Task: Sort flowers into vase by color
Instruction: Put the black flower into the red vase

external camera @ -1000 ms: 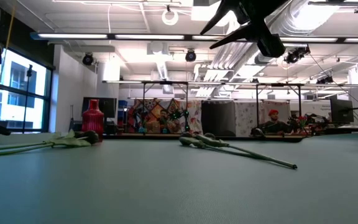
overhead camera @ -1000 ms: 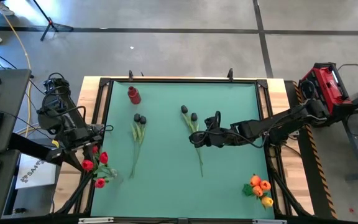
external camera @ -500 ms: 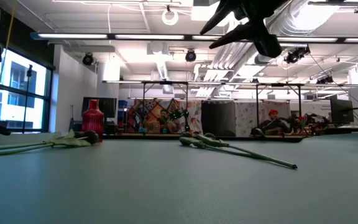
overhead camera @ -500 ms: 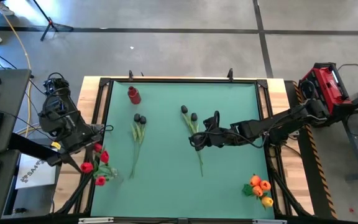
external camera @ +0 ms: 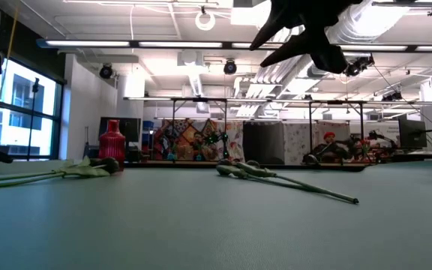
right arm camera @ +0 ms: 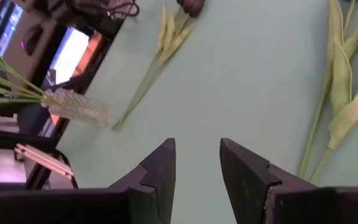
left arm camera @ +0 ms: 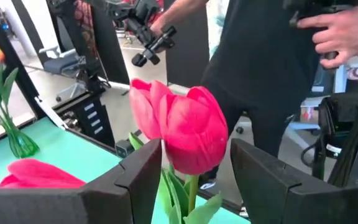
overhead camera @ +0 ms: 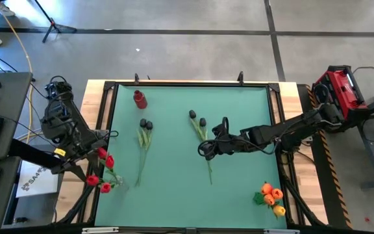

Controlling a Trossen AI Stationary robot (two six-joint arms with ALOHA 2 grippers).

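Currently, from the left: left gripper [overhead camera: 95, 164] sits at the counter's [overhead camera: 174, 195] left edge, fingers spread wide around a red tulip [left arm camera: 188, 134] without pinching it; the red tulips [overhead camera: 102, 170] look bunched in a clear vase [right arm camera: 79, 107] there. A small red vase [overhead camera: 139, 99] stands near the far left corner. Just in front of it, a pair of black tulips [overhead camera: 144, 133] lies flat, stems pointing toward the near edge. Mid-counter, a second pair of black tulips [overhead camera: 200, 130] lies loose, and right gripper [overhead camera: 203, 148] hovers above their stems, part open, holding nothing. Orange-yellow tulips [overhead camera: 271, 197] are grouped at the near right corner, well apart. Step in hand looks like the right arm reaching for a black tulip. Next move calls for dropping onto one thin stem, closing on it alone, then carrying it to a vase for black ones.
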